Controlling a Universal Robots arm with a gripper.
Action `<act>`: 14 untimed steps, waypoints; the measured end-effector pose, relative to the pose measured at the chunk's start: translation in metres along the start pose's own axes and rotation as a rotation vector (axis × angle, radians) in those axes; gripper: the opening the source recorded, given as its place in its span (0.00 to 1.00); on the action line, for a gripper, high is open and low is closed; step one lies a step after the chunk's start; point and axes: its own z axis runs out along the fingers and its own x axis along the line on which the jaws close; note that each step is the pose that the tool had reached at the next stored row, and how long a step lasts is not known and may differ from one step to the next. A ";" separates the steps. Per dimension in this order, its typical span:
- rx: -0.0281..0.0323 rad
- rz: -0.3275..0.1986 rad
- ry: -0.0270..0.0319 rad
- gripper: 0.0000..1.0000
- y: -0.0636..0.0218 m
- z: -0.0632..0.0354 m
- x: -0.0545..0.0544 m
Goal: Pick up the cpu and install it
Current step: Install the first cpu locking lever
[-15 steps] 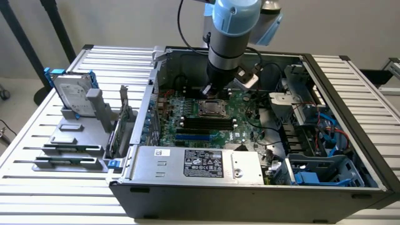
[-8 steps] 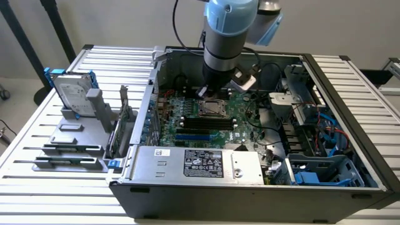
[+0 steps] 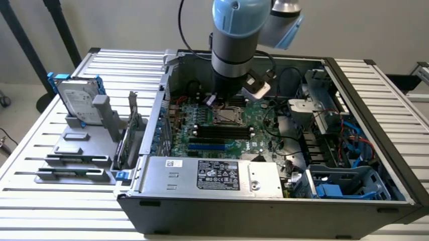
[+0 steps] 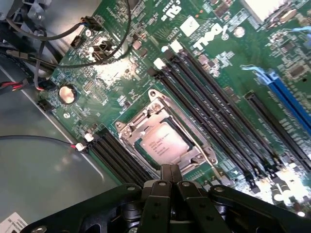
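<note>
The arm reaches down into the open case (image 3: 375,150), which lies on its side on the slatted worktop (image 3: 27,165) so the motherboard (image 3: 221,128) faces up. The cpu (image 4: 163,143) sits inside its socket frame (image 4: 197,158) on the board, beside the long memory slots (image 4: 214,119). The claw (image 4: 170,187) hangs directly above the socket; its fingers look pressed together with nothing between them. In the exterior view the arm hides the claw and only an edge of the socket, at about 12 o'clock of the board. Whether the cpu is fully seated cannot be told.
</note>
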 end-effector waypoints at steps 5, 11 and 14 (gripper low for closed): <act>0.0000 0.000 -0.0002 0.11 0.0026 -0.0117 -0.011; 0.0000 0.000 -0.0001 0.11 0.0079 -0.0216 -0.024; 0.0009 0.000 -0.0010 0.11 0.0103 -0.0238 -0.028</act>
